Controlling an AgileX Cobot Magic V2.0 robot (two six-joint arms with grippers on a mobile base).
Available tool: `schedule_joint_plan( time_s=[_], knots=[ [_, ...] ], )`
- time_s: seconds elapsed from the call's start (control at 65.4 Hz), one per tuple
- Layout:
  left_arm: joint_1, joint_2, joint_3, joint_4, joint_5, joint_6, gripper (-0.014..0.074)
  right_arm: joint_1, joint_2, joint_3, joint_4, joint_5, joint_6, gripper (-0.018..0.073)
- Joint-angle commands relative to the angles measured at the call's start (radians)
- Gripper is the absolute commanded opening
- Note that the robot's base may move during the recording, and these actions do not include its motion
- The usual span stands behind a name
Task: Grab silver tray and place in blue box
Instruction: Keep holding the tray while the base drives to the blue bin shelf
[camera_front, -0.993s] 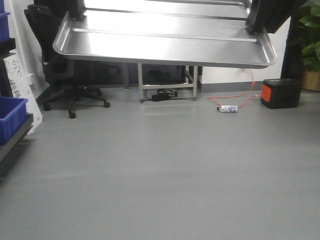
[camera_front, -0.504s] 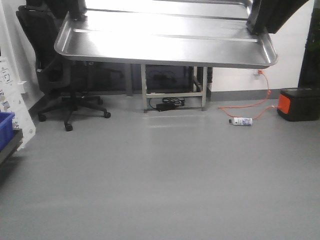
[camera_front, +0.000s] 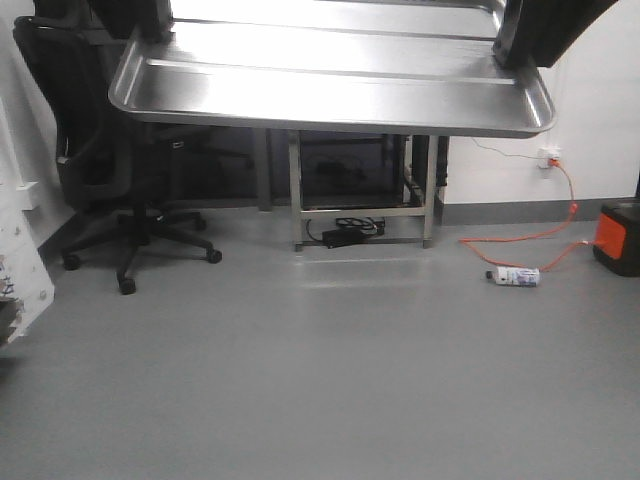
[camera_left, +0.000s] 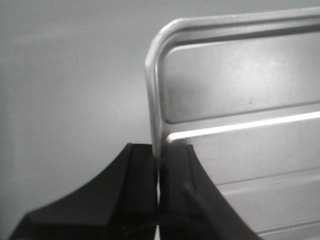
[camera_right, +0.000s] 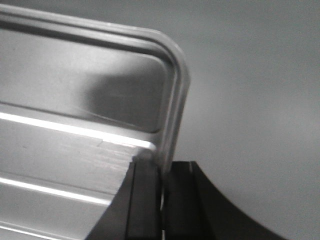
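The silver tray (camera_front: 330, 90) hangs in the air across the top of the front view, roughly level and open side up, well above the grey floor (camera_front: 320, 380). It is carried by its two short ends. The left gripper (camera_left: 159, 165) is pressed together on the thin raised rim just below a rounded corner, and the right gripper (camera_right: 162, 175) pinches the opposite rim the same way. A hold at both ends probably keeps the long, shallow sheet from tipping or twisting, though each grip has only a narrow lip to bite on. The blue box is in none of the views, so the drop-off spot cannot be placed. Below and ahead the floor lies open. Farther off stand an office chair (camera_front: 110, 170) to the left and a metal-legged stand (camera_front: 360, 200) in the middle. To the right are an orange cable (camera_front: 530, 235) and a small bottle (camera_front: 515, 276), which the base would have to avoid.
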Motion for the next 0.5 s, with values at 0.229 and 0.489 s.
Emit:
schedule_joint_plan(
  time_s=[0.229,0.489],
  knots=[
    [-0.005,-0.039,-0.023,0.025,0.011,0.038,-0.0098,-0.004,-0.04,-0.04,-0.039,-0.06,-0.018,0.0057],
    [-0.005,-0.039,-0.023,0.025,0.011,0.038,-0.0098,-0.004,-0.04,-0.04,-0.039,-0.06,-0.018,0.0057]
  ],
)
